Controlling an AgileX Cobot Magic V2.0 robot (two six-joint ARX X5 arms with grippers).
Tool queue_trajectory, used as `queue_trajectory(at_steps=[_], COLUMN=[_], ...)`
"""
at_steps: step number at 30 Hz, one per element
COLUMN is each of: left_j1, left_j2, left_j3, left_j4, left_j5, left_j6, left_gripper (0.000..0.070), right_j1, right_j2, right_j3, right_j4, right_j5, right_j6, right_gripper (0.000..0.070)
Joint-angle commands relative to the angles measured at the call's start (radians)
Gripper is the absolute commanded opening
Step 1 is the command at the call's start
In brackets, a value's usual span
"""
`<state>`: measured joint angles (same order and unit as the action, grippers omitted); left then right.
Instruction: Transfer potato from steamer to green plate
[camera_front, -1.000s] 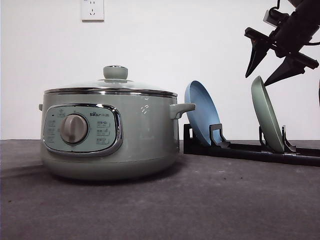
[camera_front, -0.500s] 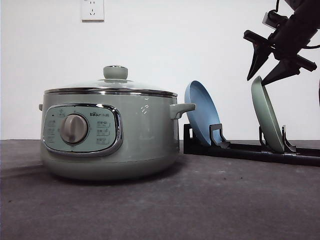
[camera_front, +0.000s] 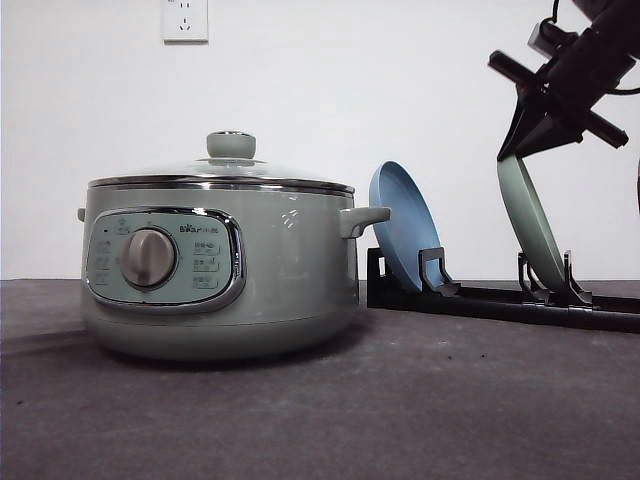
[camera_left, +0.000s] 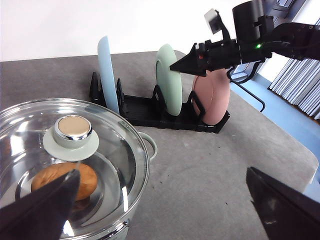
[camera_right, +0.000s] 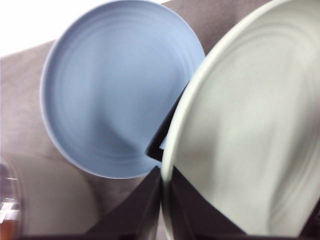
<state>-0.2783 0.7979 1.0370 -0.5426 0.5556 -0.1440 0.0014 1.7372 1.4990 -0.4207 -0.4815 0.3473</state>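
My right hand (camera_front: 518, 125) pinches the top rim of the green plate (camera_front: 530, 225), upright in the rack (camera_front: 500, 298) at right. The potato (camera_left: 64, 181) sits far left inside the lidded steamer (camera_front: 215, 270). My left hand (camera_left: 165, 210) is spread.

A plain white wall (camera_front: 400, 80) stands behind a dark grey table (camera_front: 400, 400) with a matte, felt-like top. High on the wall, towards the left, sits a white power socket (camera_front: 185, 19). From the left wrist view the table's corner is rounded, and beyond it lies a blue floor (camera_left: 295, 120) with pale vertical blinds or curtains (camera_left: 300, 85) at the far side. Light is even and bright.
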Motion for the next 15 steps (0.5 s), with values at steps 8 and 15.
queue_trajectory(at_steps=[8, 15], left_j1=[-0.004, -0.004], left_j2=[0.005, -0.008], left_j3=[0.023, 0.023], left_j4=[0.01, 0.01], left_j5=[0.006, 0.006], left_j6=[0.012, 0.012], left_gripper=[0.07, 0.07], right_j1=[-0.002, 0.001], right_j2=[-0.146, -0.269], right_j3=[0.113, 0.113], right_j4=[-0.037, -0.145], right_j5=[-0.126, -0.211], right_j6=[0.019, -0.036], right_gripper=[0.0001, 0.0001])
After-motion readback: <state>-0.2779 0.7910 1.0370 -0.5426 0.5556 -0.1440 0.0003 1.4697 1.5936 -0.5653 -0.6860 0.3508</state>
